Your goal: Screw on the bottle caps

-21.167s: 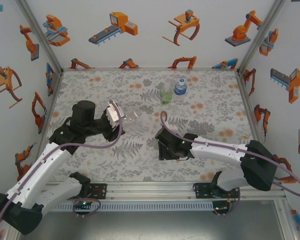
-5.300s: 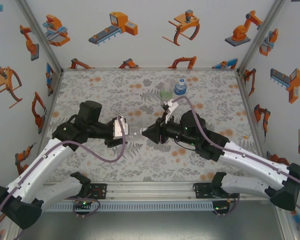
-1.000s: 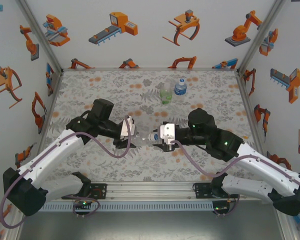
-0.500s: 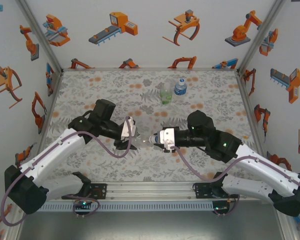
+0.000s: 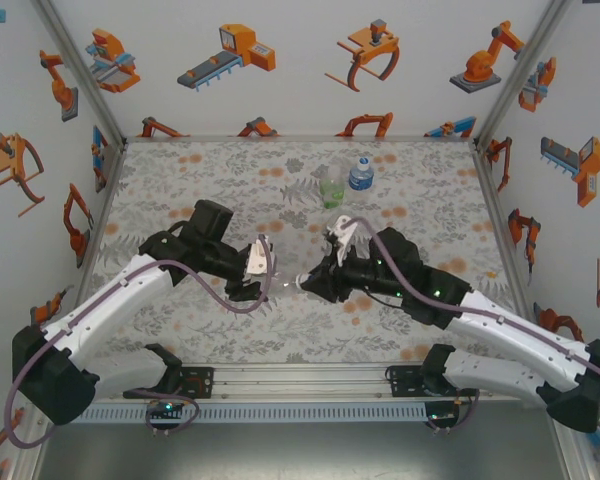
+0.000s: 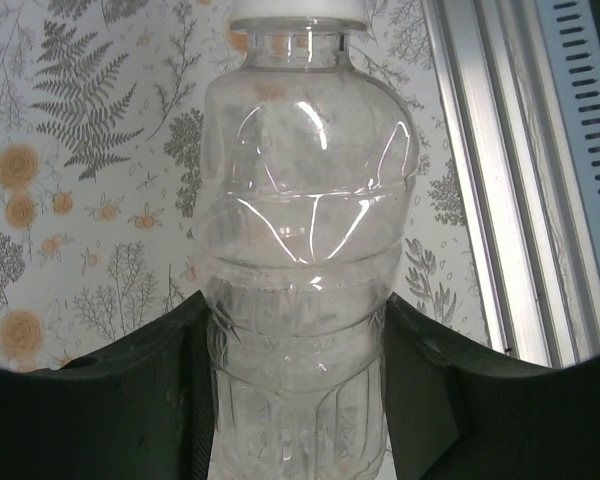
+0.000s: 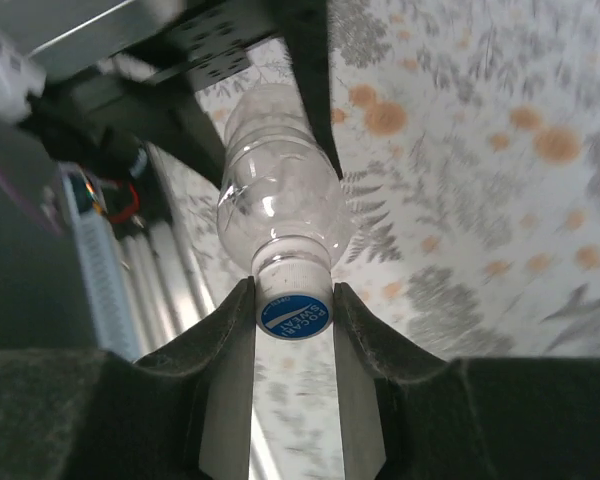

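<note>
So, hard to see: from above you can barely pick out the plain bottle (image 5: pixel 283 283). It is clear and sits squeezed between the two grippers.
Cut off: in the left wrist view the bottle's bottom end runs off the lower edge. You get just the rim of the cap (image 6: pixel 298 10) at the top edge.
Too small to tell: from above, the tops of the green bottle (image 5: pixel 331 188) and the blue bottle (image 5: pixel 360 173).
Plain bottle: it is on its side in the air over the middle of the table (image 5: pixel 180 170). Its neck points at the right gripper (image 5: pixel 305 284).
Cap: it sits on the bottle's neck, right between the right gripper's fingers (image 7: pixel 225 380). Its blue round print faces that wrist camera.
Left gripper (image 5: pixel 263 282): your dark fingers (image 6: pixel 110 400) press on both sides of the bottle's lower body.
Right gripper: its dark fingers are closed in on the cap and touch it on both sides.
Other bottles: the green one and the blue one stand upright side by side at the far end of the table, well apart from both grippers.
</note>
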Available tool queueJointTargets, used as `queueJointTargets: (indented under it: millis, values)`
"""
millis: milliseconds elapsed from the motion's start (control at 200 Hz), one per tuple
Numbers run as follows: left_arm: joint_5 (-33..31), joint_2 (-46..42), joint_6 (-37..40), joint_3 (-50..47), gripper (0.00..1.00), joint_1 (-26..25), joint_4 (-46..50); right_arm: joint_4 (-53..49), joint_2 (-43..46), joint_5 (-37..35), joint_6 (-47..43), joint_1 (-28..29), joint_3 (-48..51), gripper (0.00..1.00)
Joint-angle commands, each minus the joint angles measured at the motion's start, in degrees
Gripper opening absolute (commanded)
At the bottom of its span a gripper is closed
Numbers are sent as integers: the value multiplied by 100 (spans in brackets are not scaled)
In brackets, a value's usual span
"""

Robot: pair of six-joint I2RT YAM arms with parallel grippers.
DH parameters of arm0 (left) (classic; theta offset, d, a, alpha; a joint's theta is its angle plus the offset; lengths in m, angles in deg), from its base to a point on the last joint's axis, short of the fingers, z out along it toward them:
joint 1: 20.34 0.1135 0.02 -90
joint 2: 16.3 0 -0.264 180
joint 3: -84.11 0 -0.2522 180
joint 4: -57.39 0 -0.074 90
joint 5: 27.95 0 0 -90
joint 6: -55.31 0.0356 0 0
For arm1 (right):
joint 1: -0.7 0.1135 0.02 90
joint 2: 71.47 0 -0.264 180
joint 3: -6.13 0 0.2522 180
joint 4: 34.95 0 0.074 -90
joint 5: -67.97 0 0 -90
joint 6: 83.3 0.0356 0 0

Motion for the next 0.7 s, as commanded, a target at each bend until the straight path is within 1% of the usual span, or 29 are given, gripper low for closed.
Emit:
queueJointTargets:
  millis: [0, 60, 100, 150, 230, 340, 350, 451, 481, 516, 546, 611, 696]
  values:
    - [455, -63, 16, 215, 0, -55, -235, -65, -231, -1095, 4083, -13, 210, 0]
    - [386, -67, -18, 202, 0, -58, -269, -424, -286, -1024, 5646, -143, 290, 0]
    - [344, -59, -54, 198, 0, -57, -303, -167, -311, -822, 6177, -214, 447, 0]
    - [296, -54, -90, 188, 0, -60, -348, 199, -360, -681, 6305, -211, 595, 0]
    - [271, -33, -137, 180, 0, -67, -411, -37, -418, -695, 6319, -211, 510, 0]
    - [273, -37, -149, 187, 0, -76, -408, 63, -329, -774, 6169, -215, 538, 0]
    - [271, -40, -145, 182, 0, -72, -404, 57, -312, -792, 6132, -221, 532, 2]
    - [238, -40, -140, 171, 0, -85, -411, -124, -138, -1023, 5572, -234, 346, 29]
    - [235, -36, -143, 166, 0, -83, -414, -223, -73, -1096, 5196, -237, 260, 38]
    - [229, -41, -139, 171, 0, -84, -414, -250, 2, -1117, 4725, -241, 160, 45]
    - [229, -41, -138, 169, 0, -82, -418, -244, 56, -1115, 4243, -241, 40, 48]
    - [234, -65, -134, 144, 0, -85, -413, -209, 194, -992, 2996, -249, -151, 49]
    - [229, -92, -126, 97, 0, -95, -404, -30, 338, -492, 1127, -244, -249, 50]
